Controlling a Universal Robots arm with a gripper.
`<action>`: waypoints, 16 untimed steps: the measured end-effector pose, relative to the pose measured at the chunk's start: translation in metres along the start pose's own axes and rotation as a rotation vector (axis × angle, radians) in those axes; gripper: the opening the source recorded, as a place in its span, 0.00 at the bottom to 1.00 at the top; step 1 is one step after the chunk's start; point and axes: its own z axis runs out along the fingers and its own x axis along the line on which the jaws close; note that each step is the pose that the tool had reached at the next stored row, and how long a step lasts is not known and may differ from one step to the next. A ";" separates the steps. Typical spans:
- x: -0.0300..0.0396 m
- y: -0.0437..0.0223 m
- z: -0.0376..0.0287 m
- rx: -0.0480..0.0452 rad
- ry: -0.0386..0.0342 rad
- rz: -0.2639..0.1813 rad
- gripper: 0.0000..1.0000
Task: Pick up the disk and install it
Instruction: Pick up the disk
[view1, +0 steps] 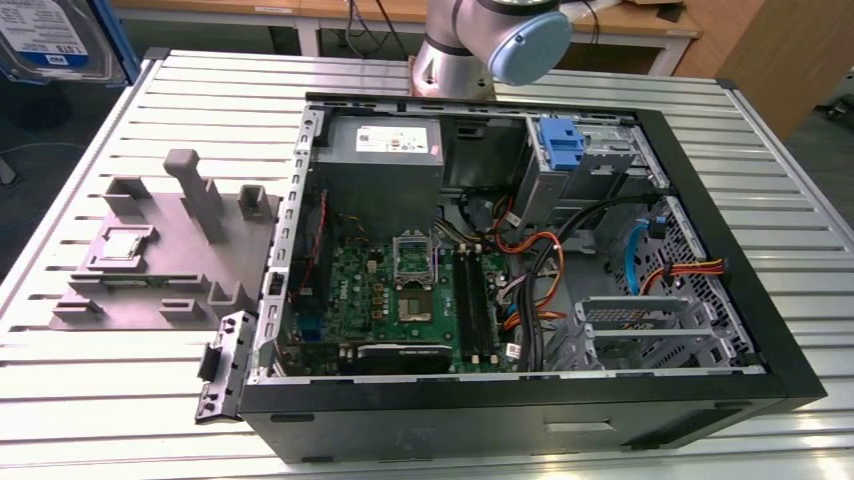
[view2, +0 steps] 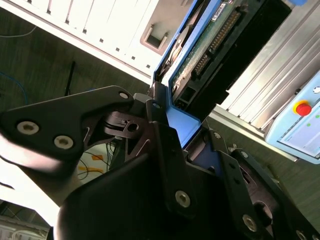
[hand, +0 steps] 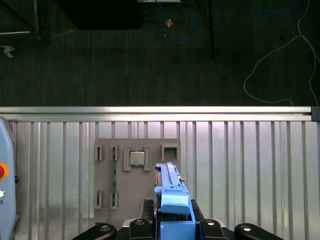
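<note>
pincer (hand: 175, 229) clamps disk (hand: 169, 180) by its edges, well above table (hand: 250, 165).

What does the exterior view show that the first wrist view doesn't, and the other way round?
Exterior view: the open computer case with its motherboard, and the arm. First wrist view: the tool shut on the disk, and a blue cable on the floor. Both: the disk, the grey fixture and the slatted table.
</note>
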 end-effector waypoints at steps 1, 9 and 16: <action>0.0000 -0.0005 0.0000 -0.0001 0.0000 0.000 0.37; -0.0002 -0.0062 -0.0002 -0.0001 0.0001 0.000 0.37; -0.0002 -0.0103 -0.0003 -0.0001 0.0001 0.000 0.37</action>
